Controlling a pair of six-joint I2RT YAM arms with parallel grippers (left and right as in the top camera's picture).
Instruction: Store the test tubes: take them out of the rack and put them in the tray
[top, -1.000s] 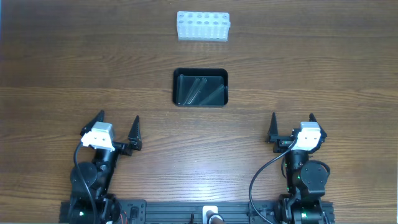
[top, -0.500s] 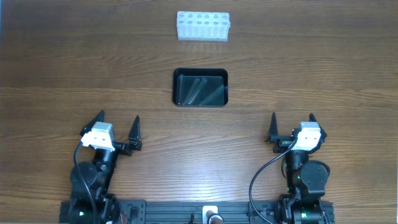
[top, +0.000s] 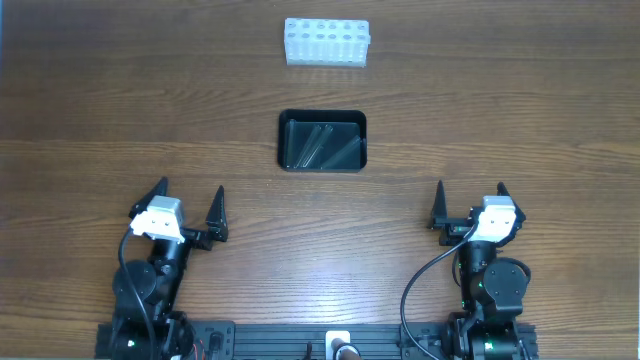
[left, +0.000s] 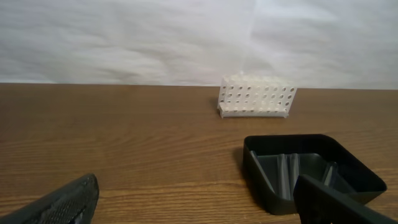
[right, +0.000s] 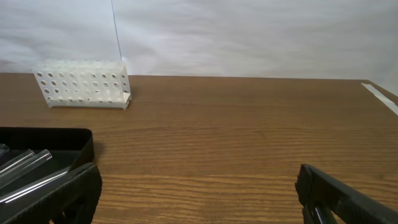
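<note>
Seen from overhead, the black tray (top: 322, 113) sits mid-way across the wooden table (top: 100, 120), with clear test tubes (top: 318, 143) lying aslant inside it. The white rack (top: 327, 42) stands apart at the tray's 12 o'clock. The left gripper (top: 191, 188) at the tray's 8 o'clock and the right gripper (top: 470, 186) at its 4 o'clock both have their jaws spread wide, gripping nothing. Where the overhead camera looks into the rack's top holes, the wrist views add its perforated side.
</note>
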